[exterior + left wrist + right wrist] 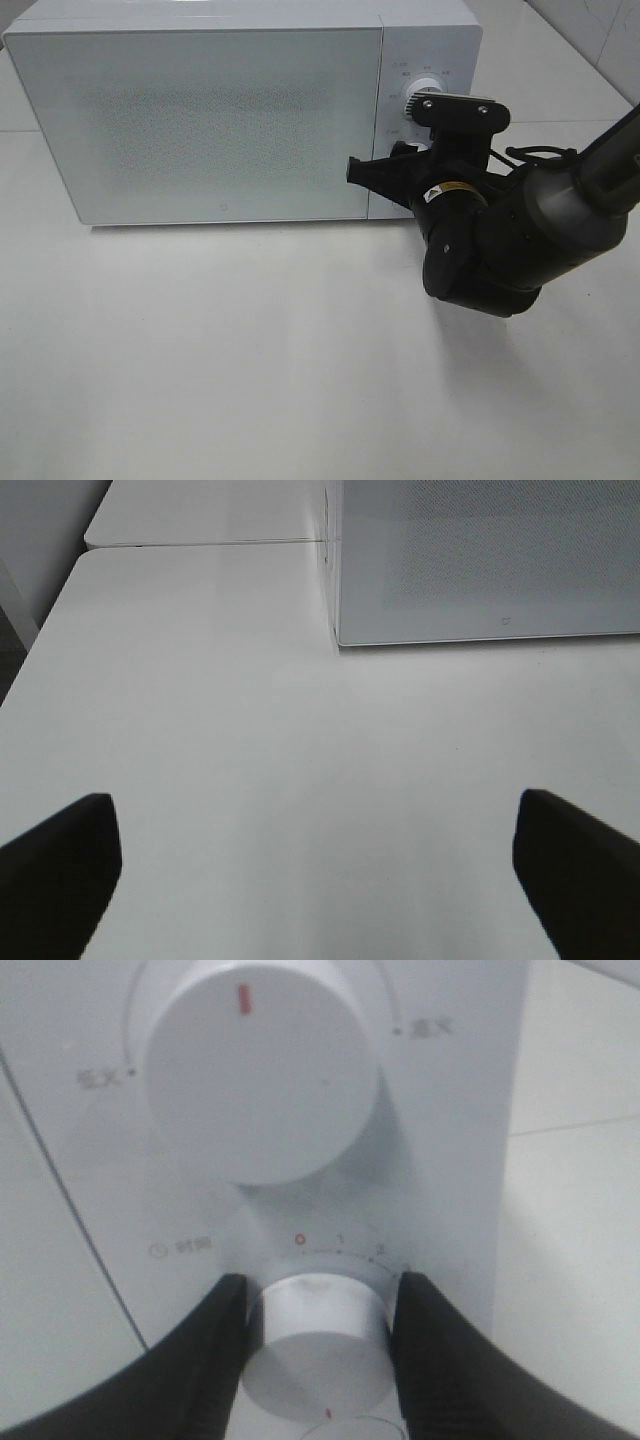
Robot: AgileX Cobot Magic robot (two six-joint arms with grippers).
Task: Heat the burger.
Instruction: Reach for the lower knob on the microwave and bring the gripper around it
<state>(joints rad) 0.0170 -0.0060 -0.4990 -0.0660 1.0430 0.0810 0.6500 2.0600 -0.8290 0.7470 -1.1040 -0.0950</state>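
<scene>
The burger is out of view; the white microwave [220, 110] has its door closed. My right gripper [412, 150] is at the control panel on the microwave's right side. In the right wrist view, the right gripper [318, 1305] has its two black fingers [215, 1340] pressed against both sides of the lower timer knob [318, 1345]. The upper knob [262, 1070], with a red mark, is untouched above it. My left gripper [315, 870] is open over bare white table, with nothing between its fingertips [60, 865].
The microwave's front corner [340, 630] shows in the left wrist view, ahead of the left gripper. The white table [250, 350] stretches in front of the microwave. The right arm's bulky black body [500, 240] hangs over the table's right side.
</scene>
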